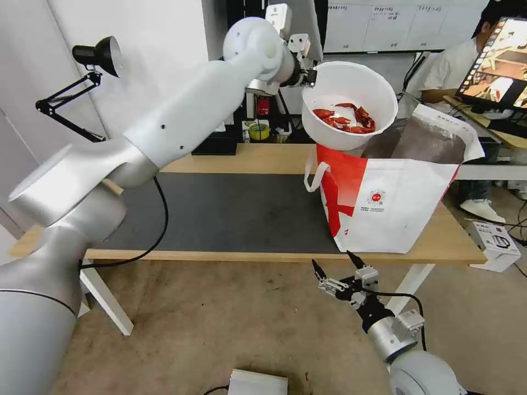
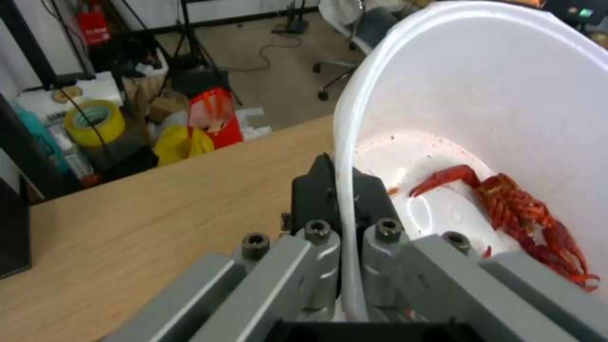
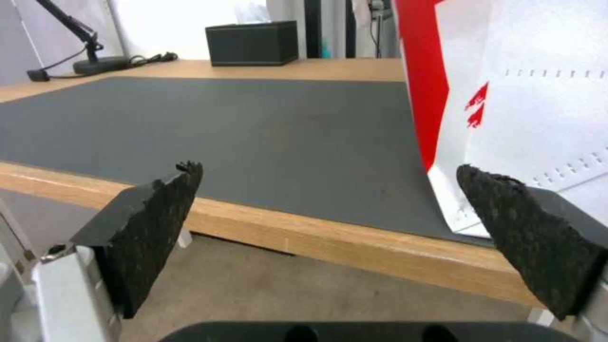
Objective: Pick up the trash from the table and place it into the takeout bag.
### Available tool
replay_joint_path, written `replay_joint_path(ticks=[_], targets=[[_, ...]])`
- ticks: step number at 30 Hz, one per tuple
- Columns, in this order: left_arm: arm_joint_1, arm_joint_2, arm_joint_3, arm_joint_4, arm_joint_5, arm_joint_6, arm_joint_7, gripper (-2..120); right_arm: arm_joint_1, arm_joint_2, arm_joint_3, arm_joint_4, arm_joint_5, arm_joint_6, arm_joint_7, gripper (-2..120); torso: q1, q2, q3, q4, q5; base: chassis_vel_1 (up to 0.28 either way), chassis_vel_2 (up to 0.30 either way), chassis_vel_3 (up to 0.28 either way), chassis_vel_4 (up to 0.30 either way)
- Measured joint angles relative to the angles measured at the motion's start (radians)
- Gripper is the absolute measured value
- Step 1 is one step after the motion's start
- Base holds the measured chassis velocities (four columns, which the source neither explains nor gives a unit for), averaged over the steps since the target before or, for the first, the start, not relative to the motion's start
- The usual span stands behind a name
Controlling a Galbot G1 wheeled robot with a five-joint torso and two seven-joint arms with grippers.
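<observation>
Left tool (image 1: 310, 77) clamped on thin rim of round white bowl (image 1: 351, 90), tilted above foil-lined bag (image 1: 395, 192). Right tool (image 1: 336, 270) wide, rough-padded, below bench (image 1: 263, 156) edge.

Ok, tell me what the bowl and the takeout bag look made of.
The white bowl looks like thin, smooth plastic: its slim rim sits pinched in the left claw. The takeout bag looks like creased white-and-red woven or coated fabric, with a silvery foil lining.
</observation>
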Motion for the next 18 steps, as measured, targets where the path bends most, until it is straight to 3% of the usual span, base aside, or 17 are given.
replay_joint_path(ticks=[9,18], targets=[[0.048,-0.025,0.012,0.009,0.069,-0.019,0.012,0,0.000,0.000,0.000,0.000,0.000,0.000,0.000,100,0.000,0.000,0.000,0.0001,-0.0001,0.000,0.000,0.000,0.000],[0.063,-0.002,0.024,-0.046,0.085,-0.030,0.021,0,0.000,0.000,0.000,0.000,0.000,0.000,0.000,100,0.000,0.000,0.000,0.0001,-0.0001,0.000,0.000,0.000,0.000]])
